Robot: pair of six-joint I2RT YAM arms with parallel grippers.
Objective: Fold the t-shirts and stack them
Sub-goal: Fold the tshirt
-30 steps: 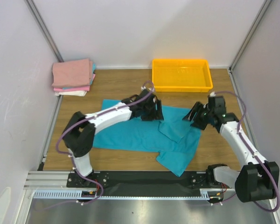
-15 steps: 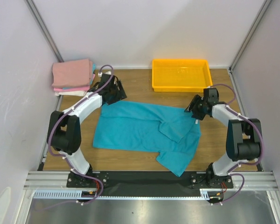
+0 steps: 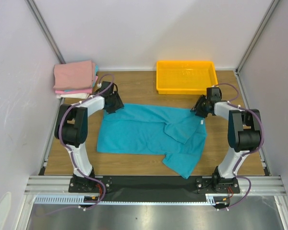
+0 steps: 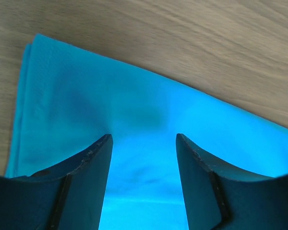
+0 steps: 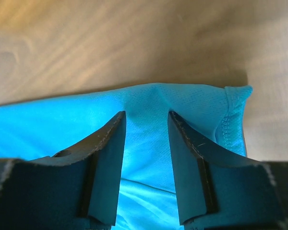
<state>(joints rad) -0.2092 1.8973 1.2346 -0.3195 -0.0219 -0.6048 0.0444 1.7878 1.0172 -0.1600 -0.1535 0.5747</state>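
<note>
Left end effector [image 4: 143, 140] and right end effector [image 5: 146, 116], both spread apart, sit at the far corners of the teal t-shirt [image 3: 134, 132]. Soft, light, floppy, probably slippy mesh, so pinch the hems.

High and behind, looking down over the whole bench [image 3: 134, 84]. Close at each wrist, facing t-shirt [image 3: 144, 136] corners also seen overhead.

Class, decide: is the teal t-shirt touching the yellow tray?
Apart. The top external view shows a strip of bare wooden table between the teal t-shirt and the yellow tray.
</note>
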